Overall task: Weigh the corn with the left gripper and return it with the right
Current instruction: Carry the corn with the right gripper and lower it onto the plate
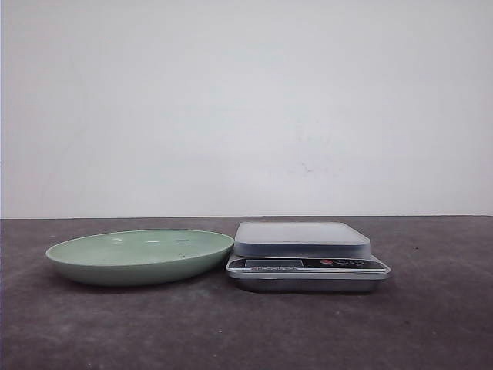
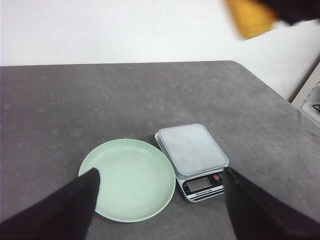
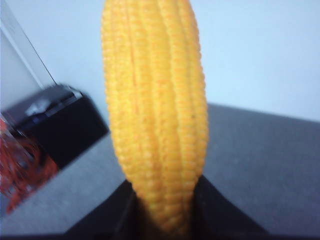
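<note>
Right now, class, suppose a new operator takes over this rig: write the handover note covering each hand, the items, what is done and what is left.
Left hand: open, empty, high above the green plate and the scale.
Right hand: shut on the corn, held in the air, out of the front view.
Plate and scale sit side by side on the grey table; both are empty.
Done: corn is off the scale, in the right hand; weighing cannot be confirmed here.
Left: lower the corn onto the plate and release.
</note>
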`<state>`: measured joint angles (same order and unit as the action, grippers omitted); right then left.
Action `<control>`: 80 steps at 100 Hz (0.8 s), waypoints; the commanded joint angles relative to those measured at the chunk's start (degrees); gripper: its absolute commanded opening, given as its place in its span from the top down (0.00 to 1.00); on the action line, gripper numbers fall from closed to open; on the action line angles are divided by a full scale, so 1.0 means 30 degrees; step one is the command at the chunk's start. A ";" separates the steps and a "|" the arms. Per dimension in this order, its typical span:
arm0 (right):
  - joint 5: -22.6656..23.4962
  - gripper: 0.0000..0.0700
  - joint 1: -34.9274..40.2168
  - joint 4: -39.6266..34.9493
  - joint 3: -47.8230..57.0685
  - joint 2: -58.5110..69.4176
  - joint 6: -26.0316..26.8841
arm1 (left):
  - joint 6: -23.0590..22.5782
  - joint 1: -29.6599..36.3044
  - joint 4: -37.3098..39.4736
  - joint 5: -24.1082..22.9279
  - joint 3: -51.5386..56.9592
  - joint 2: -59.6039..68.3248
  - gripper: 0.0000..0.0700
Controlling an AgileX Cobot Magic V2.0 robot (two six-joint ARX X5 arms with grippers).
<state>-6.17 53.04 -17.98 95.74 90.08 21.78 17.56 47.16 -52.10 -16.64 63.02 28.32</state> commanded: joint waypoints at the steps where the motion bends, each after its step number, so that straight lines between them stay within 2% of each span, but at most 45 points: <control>1: -0.0066 1.00 0.0131 -0.0342 0.0561 0.1559 0.0495 | -0.0109 0.0182 0.0138 -0.0102 0.0146 0.0015 0.32; 44: -0.0488 1.00 -0.0539 -0.2382 0.0590 0.7315 0.2084 | -0.0117 0.0175 0.0080 -0.0168 0.0146 0.0015 0.32; 56: -0.0488 0.96 -0.0634 -0.3366 0.0590 0.8269 0.2266 | -0.0124 0.0175 0.0051 -0.0168 0.0146 0.0015 0.32; 60: -0.0495 0.92 -0.0634 -0.3636 0.0590 0.8553 0.2273 | -0.0131 0.0175 0.0022 -0.0175 0.0146 0.0015 0.32; 74: -0.0539 0.69 -0.0561 -0.3920 0.0583 0.9231 0.2477 | -0.0131 0.0182 -0.0168 -0.0313 0.0146 0.0015 0.32; 80: -0.0517 0.65 -0.0503 -0.3716 0.0583 0.9479 0.2484 | -0.0131 0.0175 -0.0262 -0.0554 0.0146 0.0015 0.32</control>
<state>-7.57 50.57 -30.50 96.38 117.03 28.38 17.54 47.16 -52.99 -17.52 63.02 28.29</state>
